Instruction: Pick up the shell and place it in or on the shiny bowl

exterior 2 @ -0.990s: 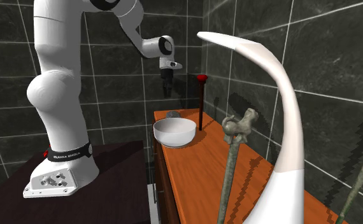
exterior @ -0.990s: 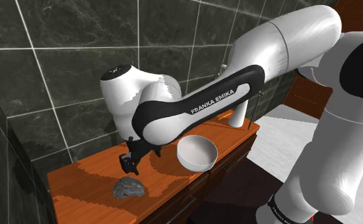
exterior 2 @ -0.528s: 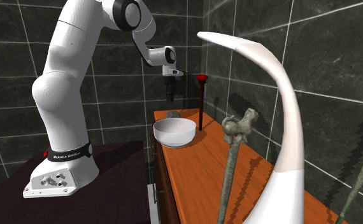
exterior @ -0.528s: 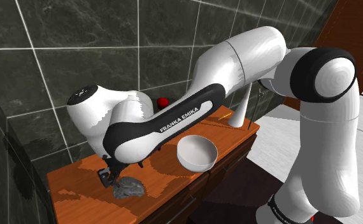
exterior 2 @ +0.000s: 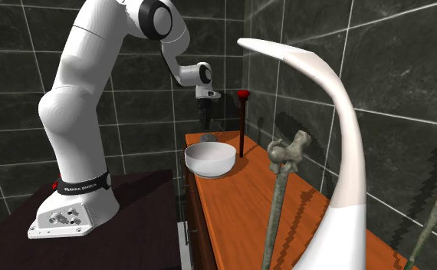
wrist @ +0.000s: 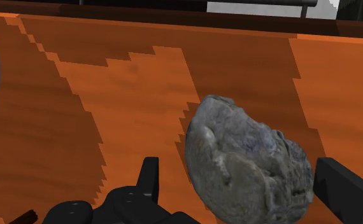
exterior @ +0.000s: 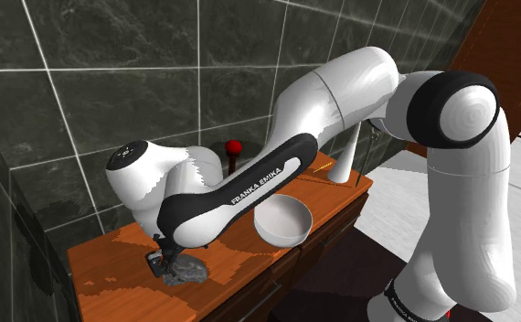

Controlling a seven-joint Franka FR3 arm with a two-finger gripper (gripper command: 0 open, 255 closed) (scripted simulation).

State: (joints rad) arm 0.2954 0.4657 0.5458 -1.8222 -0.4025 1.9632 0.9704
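Two black fingers (wrist: 149, 181) straddle a lumpy grey shell (exterior: 191, 269), nothing clamped yet.
Tool (wrist: 237, 168) wide open, low over the orange wooden tabletop (exterior: 111, 282). At the shoulder view's lower left, the shell sits in the gap, slanted across it, crowding one finger. Closing looks like the call. White round bowl (exterior: 283, 220) waits nearby.

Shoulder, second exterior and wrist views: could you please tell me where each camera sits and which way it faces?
Shoulder view: beside the stand, looking down on the counter; the arm reaches to the shell.
Second exterior view: from the counter's other end, looking along it past the bowl to the arm on its stand.
Wrist view: on the hand, looking down at the shell between the gripper's open fingers.
Shared: both exterior views show the bowl and the shell.
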